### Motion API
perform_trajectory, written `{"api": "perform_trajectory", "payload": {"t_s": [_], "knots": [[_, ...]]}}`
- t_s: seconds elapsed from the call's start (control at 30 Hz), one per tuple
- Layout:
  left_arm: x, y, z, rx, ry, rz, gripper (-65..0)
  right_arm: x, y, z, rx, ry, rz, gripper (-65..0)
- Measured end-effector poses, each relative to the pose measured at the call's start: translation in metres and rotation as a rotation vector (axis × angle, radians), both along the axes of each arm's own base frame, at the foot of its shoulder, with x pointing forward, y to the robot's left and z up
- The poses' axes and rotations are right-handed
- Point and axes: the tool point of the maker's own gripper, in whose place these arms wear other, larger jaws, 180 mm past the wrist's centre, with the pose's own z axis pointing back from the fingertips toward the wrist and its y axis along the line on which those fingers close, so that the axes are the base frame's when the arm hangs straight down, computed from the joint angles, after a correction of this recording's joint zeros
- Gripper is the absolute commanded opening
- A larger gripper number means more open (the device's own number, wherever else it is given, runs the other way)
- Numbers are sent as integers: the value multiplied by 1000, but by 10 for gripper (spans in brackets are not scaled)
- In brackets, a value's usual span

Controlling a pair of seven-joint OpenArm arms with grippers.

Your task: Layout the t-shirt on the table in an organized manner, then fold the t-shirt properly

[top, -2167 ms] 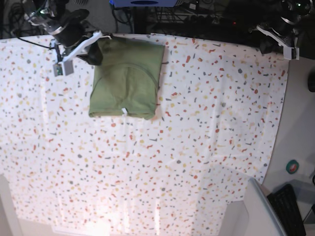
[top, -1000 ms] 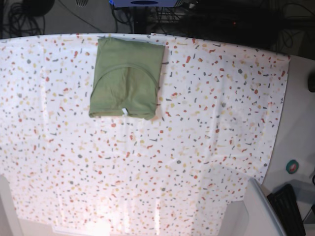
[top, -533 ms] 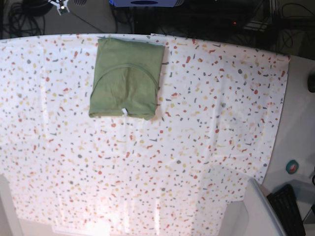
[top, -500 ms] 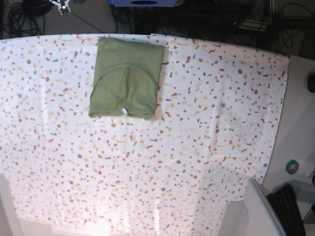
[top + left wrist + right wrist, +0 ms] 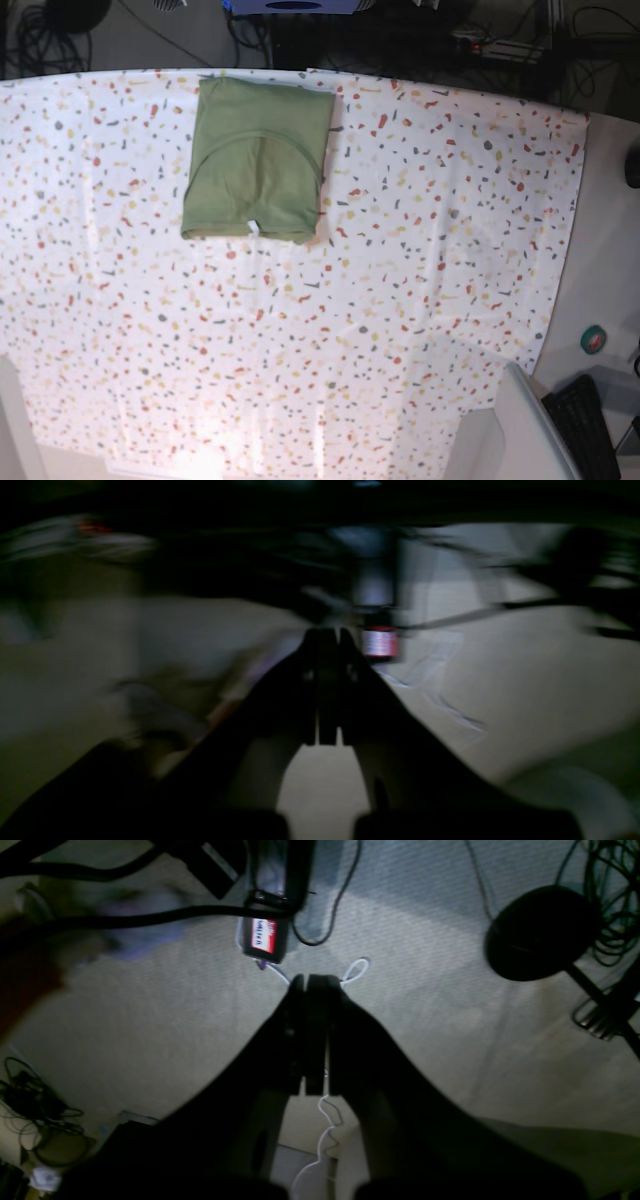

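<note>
The olive-green t-shirt lies folded into a neat rectangle near the far edge of the speckled table, its small white tag at the near edge. Neither arm appears in the base view. My left gripper is shut with nothing between its dark fingers, pointing at a blurred grey floor. In its own wrist view my right gripper is also shut and empty, hanging over carpet and cables away from the table.
A grey bin and a black keyboard sit off the table's near right corner. A small round teal object lies on the plain grey surface at right. Cables and a black round base lie on the floor.
Both arms have withdrawn from the table and left the base view. The folded t-shirt has not moved.
</note>
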Motion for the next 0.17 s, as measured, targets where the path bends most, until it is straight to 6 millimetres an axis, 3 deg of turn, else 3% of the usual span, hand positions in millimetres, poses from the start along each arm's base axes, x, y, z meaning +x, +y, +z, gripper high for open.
{"api": "perform_trajectory", "payload": {"t_s": [0.17], "knots": [[27,7,-2,48,-50,-21,-650,8,3,-1,5,-17,-2,-650]]}}
